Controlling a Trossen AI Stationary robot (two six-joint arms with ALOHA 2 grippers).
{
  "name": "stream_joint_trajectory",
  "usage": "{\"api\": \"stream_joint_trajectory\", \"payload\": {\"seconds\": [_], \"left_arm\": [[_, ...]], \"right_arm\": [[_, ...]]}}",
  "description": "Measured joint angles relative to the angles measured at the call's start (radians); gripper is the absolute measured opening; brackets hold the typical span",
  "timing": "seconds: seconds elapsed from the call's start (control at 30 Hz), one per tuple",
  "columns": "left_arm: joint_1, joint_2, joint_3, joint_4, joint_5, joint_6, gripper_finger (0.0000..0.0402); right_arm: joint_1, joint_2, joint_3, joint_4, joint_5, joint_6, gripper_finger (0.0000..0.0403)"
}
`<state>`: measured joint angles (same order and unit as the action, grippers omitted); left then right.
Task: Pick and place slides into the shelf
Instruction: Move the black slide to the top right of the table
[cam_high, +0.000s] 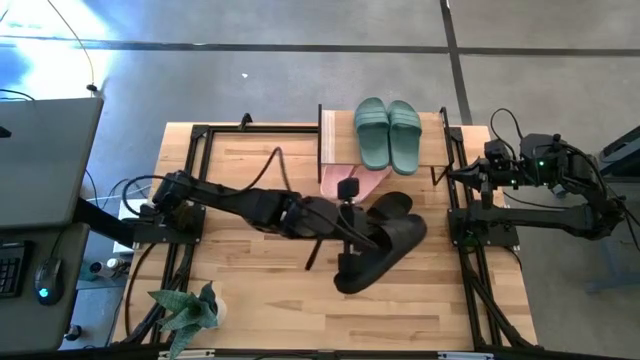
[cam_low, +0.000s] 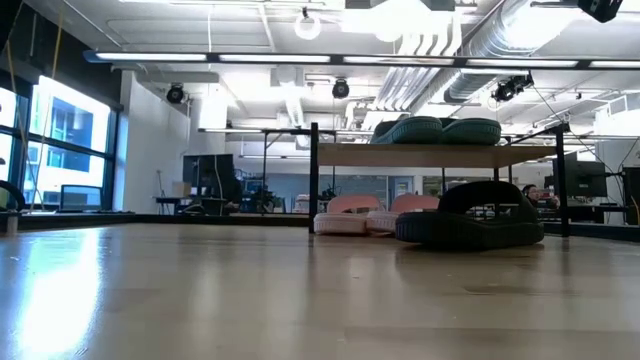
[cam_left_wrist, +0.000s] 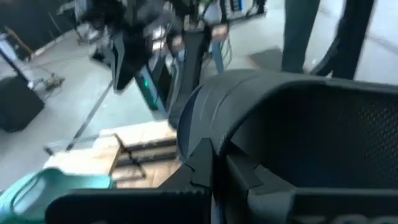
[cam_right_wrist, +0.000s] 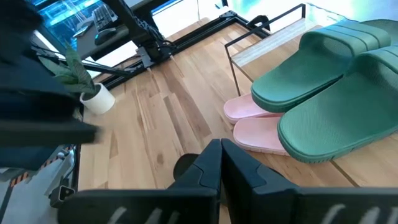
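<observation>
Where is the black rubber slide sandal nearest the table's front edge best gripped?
Probably by its wide strap. The black slide hangs from the closed left gripper, above the table.

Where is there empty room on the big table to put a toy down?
Bare wood lies between the potted plant and the black slides, nearer the table's front. It's crowded near the shelf, with green slides and pink slides.
</observation>
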<state>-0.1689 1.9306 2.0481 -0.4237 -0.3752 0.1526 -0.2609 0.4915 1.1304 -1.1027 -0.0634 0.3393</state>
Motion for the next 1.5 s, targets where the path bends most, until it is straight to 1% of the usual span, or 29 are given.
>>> {"api": "stream_joint_trajectory", "payload": {"seconds": [0.03,0.1,0.17,0.23,0.27,0.37,0.4,0.43,0.5,0.57,0.63,0.73,0.8,0.87,1.07,1.2,1.37,1.5], "left_arm": [[0.006,0.013,-0.002,-0.001,0.001,0.003,0.0000],[0.015,0.054,0.000,0.059,0.027,0.013,0.0000],[0.027,0.084,-0.004,0.049,0.054,0.024,0.0000],[0.026,0.128,0.000,0.114,0.085,0.038,0.0000],[0.027,0.140,-0.002,0.102,0.095,0.042,0.0000],[0.030,0.202,0.000,0.158,0.100,0.073,0.0000],[0.030,0.207,-0.003,0.132,0.099,0.080,0.0000],[0.031,0.221,-0.005,0.117,0.095,0.096,0.0000],[0.033,0.265,0.003,0.185,0.080,0.136,0.0000],[0.034,0.276,-0.005,0.121,0.061,0.176,0.0000],[0.038,0.322,0.003,0.175,0.069,0.217,0.0000],[0.041,0.353,-0.005,0.123,0.070,0.242,0.0000],[0.044,0.389,0.000,0.155,0.065,0.272,0.0000],[0.045,0.410,-0.002,0.123,0.060,0.290,0.0000],[0.045,0.474,-0.001,0.148,0.044,0.364,0.0000],[0.045,0.511,-0.002,0.154,0.002,0.442,0.0000],[0.044,0.545,-0.001,0.162,-0.081,0.536,0.0000],[0.044,0.567,0.000,0.187,-0.105,0.585,0.0000]], "right_arm": [[0.000,0.000,0.000,0.000,0.000,0.000,0.0002],[0.000,0.000,0.000,0.000,0.000,0.000,0.0002],[0.000,0.000,0.000,0.000,0.000,0.000,0.0002],[0.000,-0.001,0.000,0.000,0.000,0.000,0.0002],[0.000,0.000,0.000,0.001,0.000,0.000,0.0002],[0.000,-0.001,0.000,-0.001,0.001,0.000,0.0002],[0.000,0.000,0.000,0.000,0.001,0.000,0.0002],[0.000,-0.001,0.000,0.000,0.000,0.000,0.0002],[0.000,-0.001,0.000,0.000,0.002,0.000,0.0002],[0.000,-0.002,0.000,0.000,0.003,0.000,0.0002],[0.000,-0.002,0.000,-0.001,0.003,0.000,0.0002],[0.000,-0.003,0.000,0.000,0.004,0.000,0.0002],[0.000,-0.003,0.000,0.000,0.003,0.000,0.0002],[0.000,-0.003,0.000,0.000,0.003,0.000,0.0002],[0.000,-0.003,0.000,0.000,0.003,0.000,0.0002],[0.000,-0.003,0.000,0.000,0.003,0.000,0.0002],[0.000,-0.003,0.000,0.000,0.003,0.000,0.0002],[0.000,-0.003,0.000,0.000,0.003,0.000,0.0002]]}}
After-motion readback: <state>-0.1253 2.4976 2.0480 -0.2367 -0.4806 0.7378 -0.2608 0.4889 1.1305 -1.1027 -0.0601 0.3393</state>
